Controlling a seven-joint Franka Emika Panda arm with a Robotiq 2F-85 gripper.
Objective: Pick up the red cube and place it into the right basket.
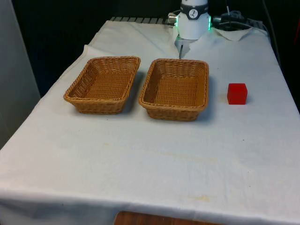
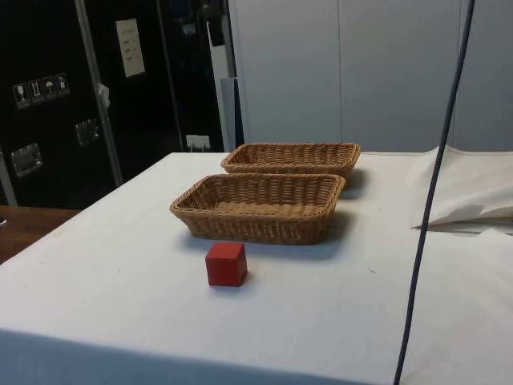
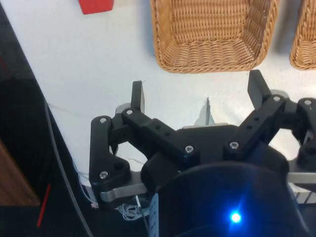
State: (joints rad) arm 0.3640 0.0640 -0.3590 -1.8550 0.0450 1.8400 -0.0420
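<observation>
The red cube (image 1: 237, 93) sat flat on the white cloth (image 1: 154, 154), untouched, just beside the nearer of the two wicker baskets (image 1: 176, 89) and apart from its rim by a narrow strip of cloth. In the front view it lay off that basket's right-hand long side, about level with the basket's middle; the other basket (image 1: 103, 84) stood on the far side of the first, so the cube was well apart from it. Both baskets held nothing.

The gripper (image 3: 197, 98) hung spread wide, its two black fingers (image 3: 138, 96) parted with nothing between them. In the wrist view it was poised above bare cloth, short of the near basket (image 3: 212, 34) at that basket's short end, on the robot's side of it. The cube (image 3: 96, 6) showed at the frame's edge, off to one side of the basket and beyond the fingertips, so the gripper was not over it.

The relation that mattered was this offset: from the gripper, the cube lay forward, away from the robot, and across to the side of the near basket, clear of the wicker wall. The cube had no long axis to speak of, and its faces looked roughly square to the basket's sides, so the fingers would likely have needed little turning. The reach had to pass alongside the basket's wall, and brushing it seemed the main risk.
</observation>
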